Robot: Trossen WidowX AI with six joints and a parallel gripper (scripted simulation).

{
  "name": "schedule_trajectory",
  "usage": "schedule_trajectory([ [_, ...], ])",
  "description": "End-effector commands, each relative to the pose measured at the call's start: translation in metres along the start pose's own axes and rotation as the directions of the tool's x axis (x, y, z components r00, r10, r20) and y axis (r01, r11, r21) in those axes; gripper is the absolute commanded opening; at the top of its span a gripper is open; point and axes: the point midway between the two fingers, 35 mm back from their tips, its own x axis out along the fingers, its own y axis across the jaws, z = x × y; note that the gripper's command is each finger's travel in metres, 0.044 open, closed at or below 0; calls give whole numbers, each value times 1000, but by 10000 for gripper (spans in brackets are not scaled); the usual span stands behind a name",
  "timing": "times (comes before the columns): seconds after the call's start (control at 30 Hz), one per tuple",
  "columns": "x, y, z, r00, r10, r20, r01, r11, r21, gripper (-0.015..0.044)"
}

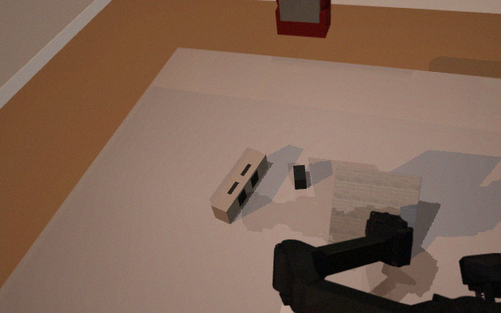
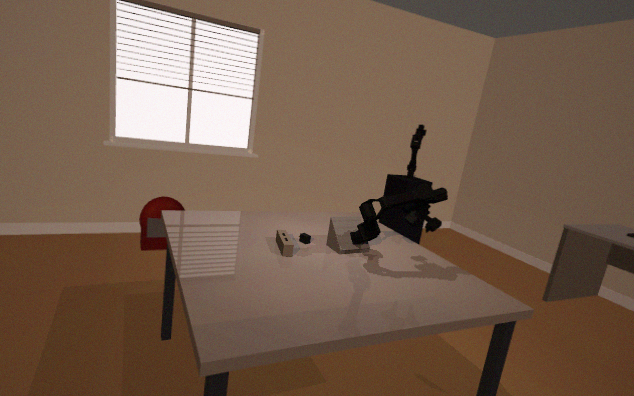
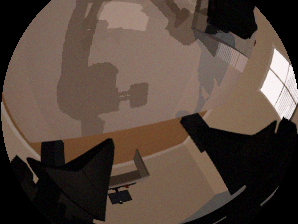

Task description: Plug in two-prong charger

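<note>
The power strip [image 1: 219,199] [image 2: 288,250] is a beige block on the table [image 1: 130,245] [image 2: 265,315]. It shows two dark slots on top and two black squares along one long side. The small black charger [image 1: 299,177] [image 2: 305,238] lies on the table beside the strip, apart from it; its prongs cannot be made out. My gripper [image 3: 156,137] is open in the wrist view, with nothing between its widely spread fingers. It is well away from the charger and strip, on the far side of the grey wedge. Neither charger nor strip shows in the wrist view.
A grey wedge-shaped block [image 1: 375,186] [image 2: 335,240] stands on the table near the charger. A dark arm part overlaps it in the top and exterior views. A red object [image 1: 302,29] [image 2: 154,242] is beyond the table edge. A side desk [image 2: 575,260] stands at the right.
</note>
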Motion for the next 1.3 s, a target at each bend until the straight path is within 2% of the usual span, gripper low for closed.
schedule_trajectory([
  [0.0, 0, 0, 0, 1000, -2, 0, 2, 1000, -4, 426],
  [0.03, 1, -2, -2, 1000, -7, -1, 7, 1000, -17, 440],
  [0.3, 9, -23, -20, 996, -89, -6, 86, 973, -213, 440],
  [0.63, 17, -56, -41, 982, -191, 0, 170, 873, -456, 440],
  [0.93, 10, -77, -54, 970, -238, -38, 181, 822, -541, 440],
  [1.27, 12, -114, -66, 946, -324, -8, 215, 645, -734, 440],
])
